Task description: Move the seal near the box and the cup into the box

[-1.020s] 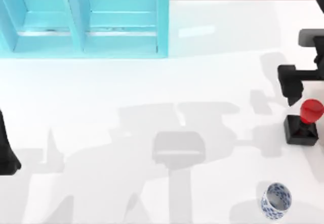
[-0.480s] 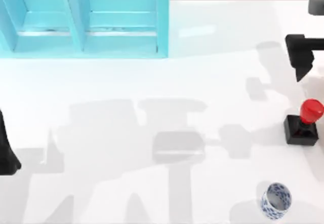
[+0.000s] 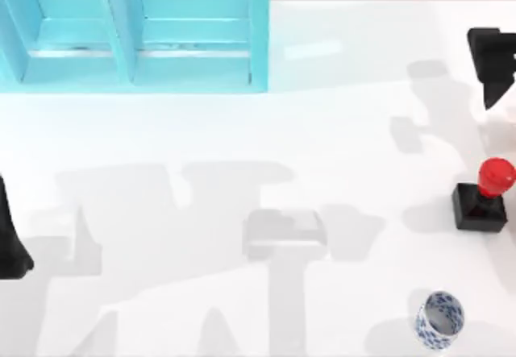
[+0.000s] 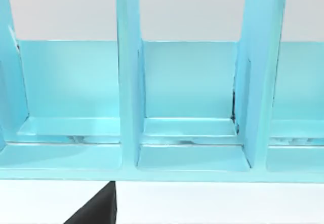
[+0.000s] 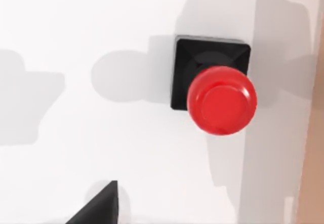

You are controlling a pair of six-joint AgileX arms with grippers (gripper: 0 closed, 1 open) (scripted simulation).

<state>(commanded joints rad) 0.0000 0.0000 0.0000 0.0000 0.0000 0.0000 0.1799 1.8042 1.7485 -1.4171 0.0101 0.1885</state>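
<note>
Red-knobbed on a black square block, the seal (image 3: 482, 198) stands upright on the white table (image 3: 242, 131) at about three o'clock in the top view, close to the right edge. At five o'clock sits the blue-and-white patterned cup (image 3: 440, 320), well apart from the seal. A pale blue compartmented box (image 3: 137, 31) fills eleven o'clock. Up at two o'clock hangs the right gripper (image 3: 493, 67), apart from the seal; how its claw stands is hard to tell. Parked at nine o'clock is the left arm (image 3: 11, 240).

Right gripper (image 3: 493, 67) drawn back from the seal (image 3: 482, 196), toward the table's far right edge
</note>
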